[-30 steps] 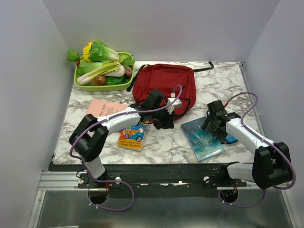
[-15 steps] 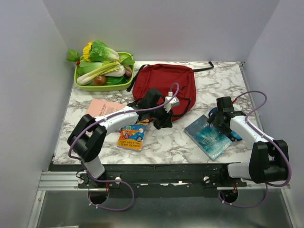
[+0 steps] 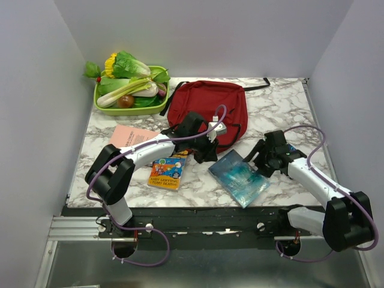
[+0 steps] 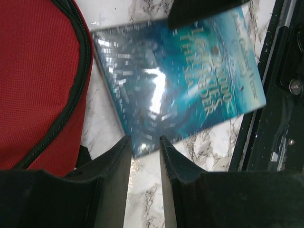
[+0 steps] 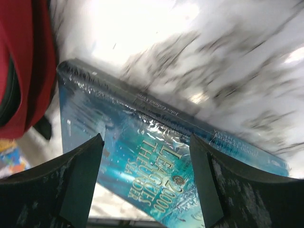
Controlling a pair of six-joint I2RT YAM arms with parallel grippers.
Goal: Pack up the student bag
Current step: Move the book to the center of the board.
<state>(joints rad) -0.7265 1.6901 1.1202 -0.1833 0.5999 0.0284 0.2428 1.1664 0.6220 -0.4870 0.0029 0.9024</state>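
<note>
The dark red student bag (image 3: pixel 207 105) lies flat at the back middle of the marble table; it also shows in the left wrist view (image 4: pixel 38 71) and at the edge of the right wrist view (image 5: pixel 23 61). A glossy blue book (image 3: pixel 239 177) lies flat in front of it, and shows in both wrist views (image 4: pixel 180 80) (image 5: pixel 142 156). My left gripper (image 3: pixel 207 153) (image 4: pixel 142 145) is raised at the bag's front edge, jaws slightly apart and empty, the book's corner just beyond the tips. My right gripper (image 3: pixel 258 161) (image 5: pixel 145 140) is wide open over the book's right end.
A green tray (image 3: pixel 102 108) of vegetables stands at the back left. A pink sheet (image 3: pixel 132 137) and a colourful children's book (image 3: pixel 168 173) lie left of the left gripper. A black rail (image 3: pixel 192 211) runs along the front edge. Walls close both sides.
The blue book has slid left and turned, from the right side toward the bag's front. My right gripper moved left with it. My left arm stayed nearly still.
</note>
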